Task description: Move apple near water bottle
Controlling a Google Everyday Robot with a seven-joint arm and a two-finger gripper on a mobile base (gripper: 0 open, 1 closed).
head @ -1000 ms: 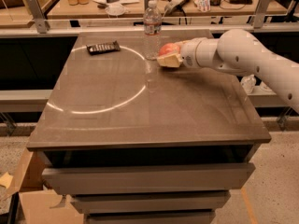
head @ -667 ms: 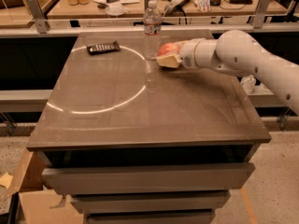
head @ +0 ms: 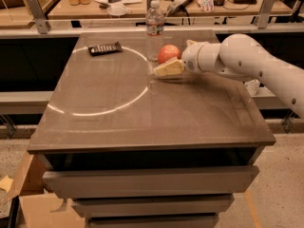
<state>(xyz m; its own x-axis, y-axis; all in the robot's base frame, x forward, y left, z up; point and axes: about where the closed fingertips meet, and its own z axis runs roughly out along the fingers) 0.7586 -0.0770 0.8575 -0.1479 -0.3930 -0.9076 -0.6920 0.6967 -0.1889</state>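
The orange-red apple (head: 168,52) rests on the grey table (head: 142,122) at the back, just right of the clear water bottle (head: 153,30), which stands upright with its white cap and red label band. My gripper (head: 175,57) reaches in from the right on the white arm (head: 247,61). It is open around the apple. One pale yellow finger (head: 167,69) lies in front of the apple with a small gap, and the other fingertip (head: 190,43) shows behind it.
A black-wrapped snack bar lies at the table's back left. A white arc of light (head: 118,106) crosses the top. A cluttered workbench (head: 142,4) with amber jars, cables and a keyboard stands behind. A cardboard box (head: 33,208) sits on the floor at lower left.
The front finger has moved away from the apple toward the camera, so more of the apple shows. The apple has stayed beside the bottle.
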